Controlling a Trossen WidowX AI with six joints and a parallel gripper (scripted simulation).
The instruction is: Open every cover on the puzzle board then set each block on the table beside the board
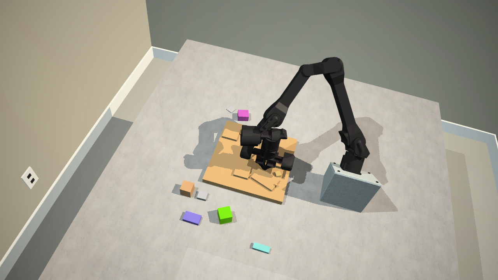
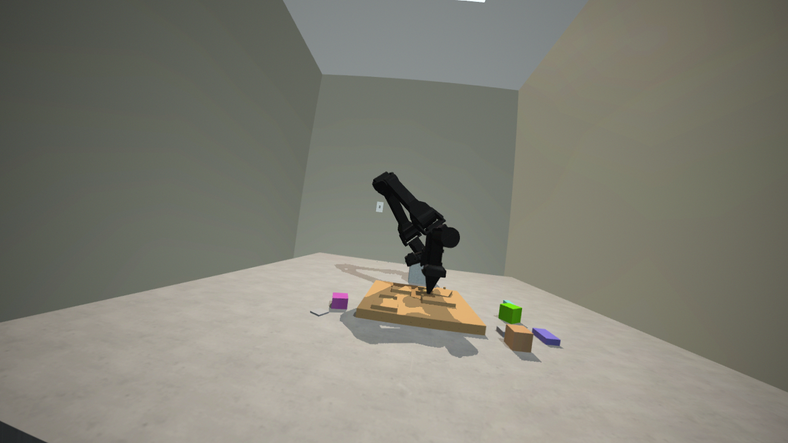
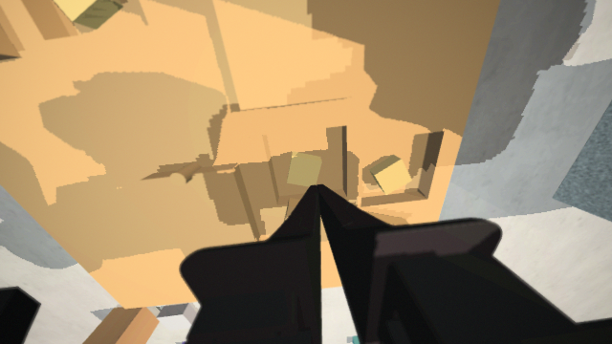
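The wooden puzzle board (image 1: 213,175) (image 2: 418,324) (image 3: 268,86) lies on the table. My gripper (image 1: 265,168) (image 2: 429,292) (image 3: 316,190) is shut and empty, its tips low over the near right part of the board. One yellow block (image 1: 277,173) (image 3: 391,175) sits in a well right of the tips. Another yellow block (image 3: 304,169) sits in shadow just beyond them. A third yellow block (image 3: 76,7) shows at the wrist view's top left. A long swivel cover (image 1: 262,182) lies slanted near the tips. Flat wooden covers (image 1: 241,173) (image 1: 230,135) lie farther left. The arm hides other parts of the board.
An orange block (image 1: 186,188) (image 2: 518,337), a grey piece (image 1: 202,195), a purple block (image 1: 192,217), a green cube (image 1: 224,214) and a cyan bar (image 1: 261,247) lie before the board. A magenta block (image 1: 242,115) (image 2: 339,300) lies behind it. The arm's base block (image 1: 349,190) stands right.
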